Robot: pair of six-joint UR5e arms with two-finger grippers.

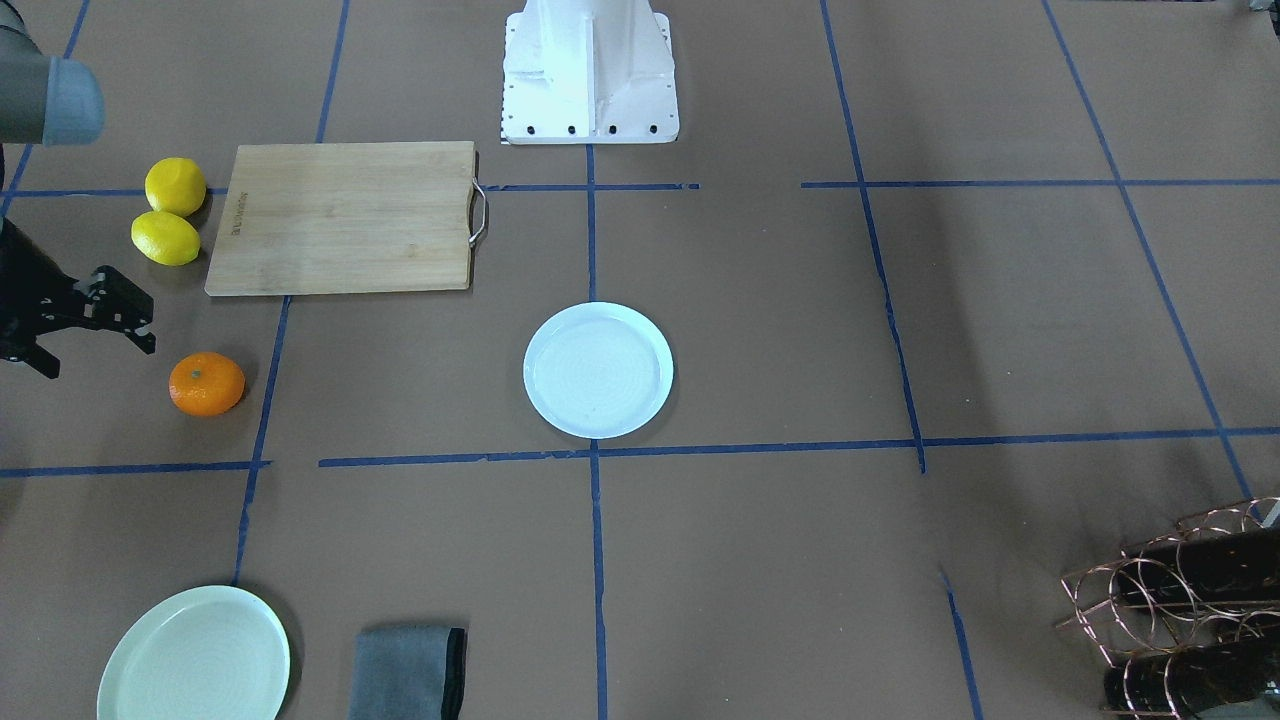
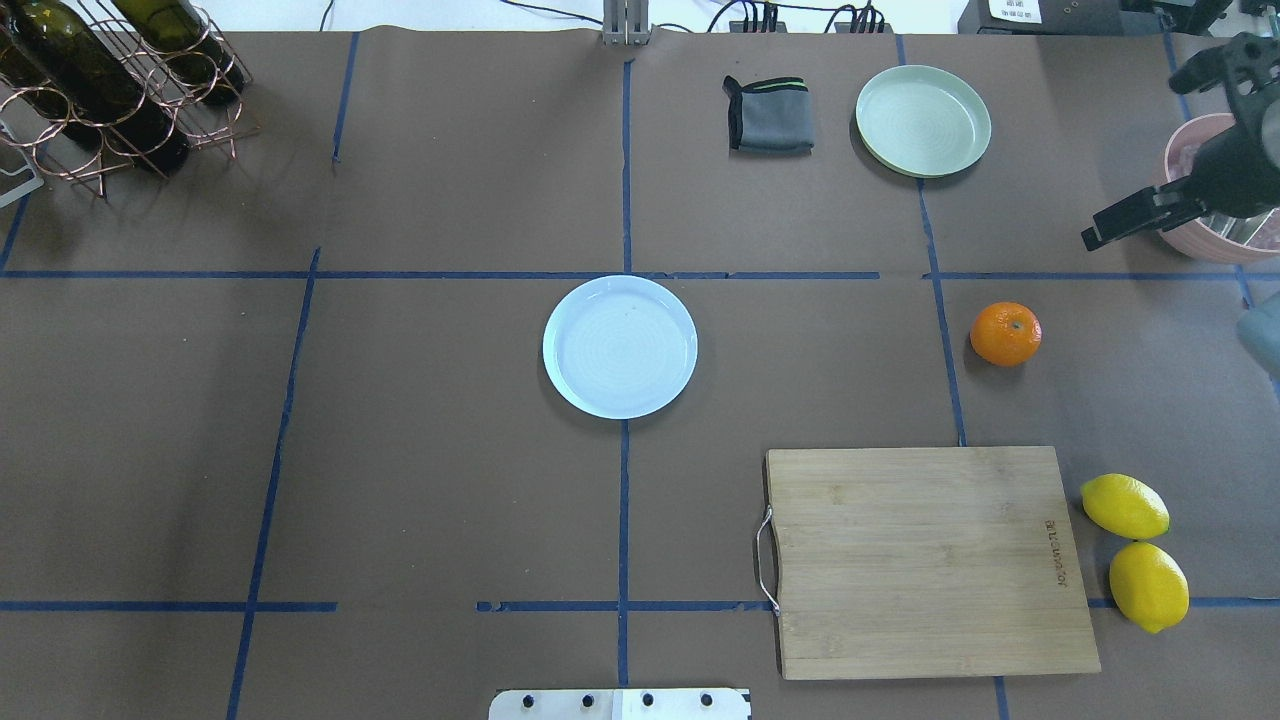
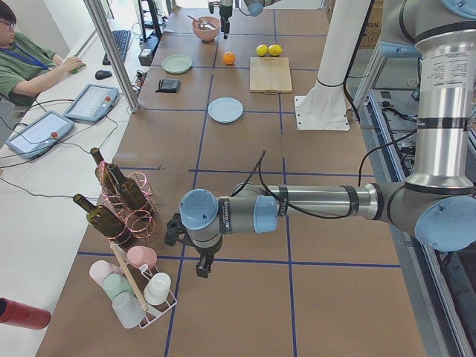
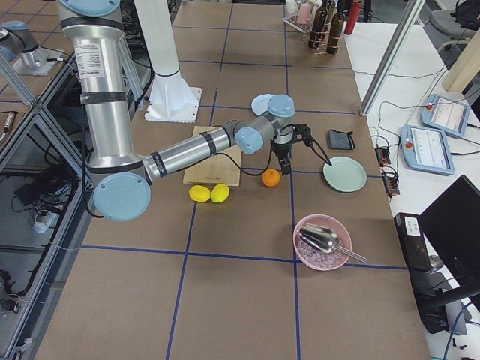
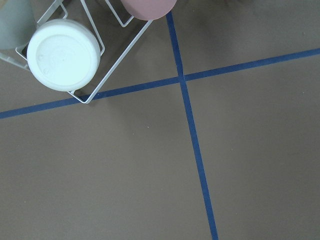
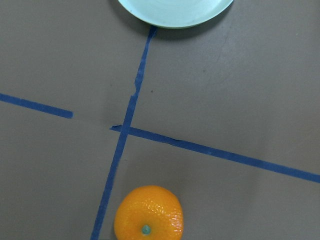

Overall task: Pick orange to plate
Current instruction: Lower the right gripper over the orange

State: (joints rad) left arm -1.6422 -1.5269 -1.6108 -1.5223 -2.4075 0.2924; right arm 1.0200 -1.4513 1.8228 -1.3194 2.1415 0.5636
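Clearly a robotics lab, not a home. Shown by the desk [image 2: 450,480] covered with brown paper and divided by blue tape lines [image 2: 623,500], the white stand bolted on it, the big grey industrial arm [image 3: 312,202], aluminium posts [image 3: 111,52], teach pendants [image 3: 91,103] with cables, and an operator [image 3: 22,63] seated at a keyboard [image 3: 119,46].

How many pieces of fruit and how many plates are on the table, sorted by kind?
orange: 1
lemons: 2
plates: 2, the white plate and the mint-green plate
Total: 5
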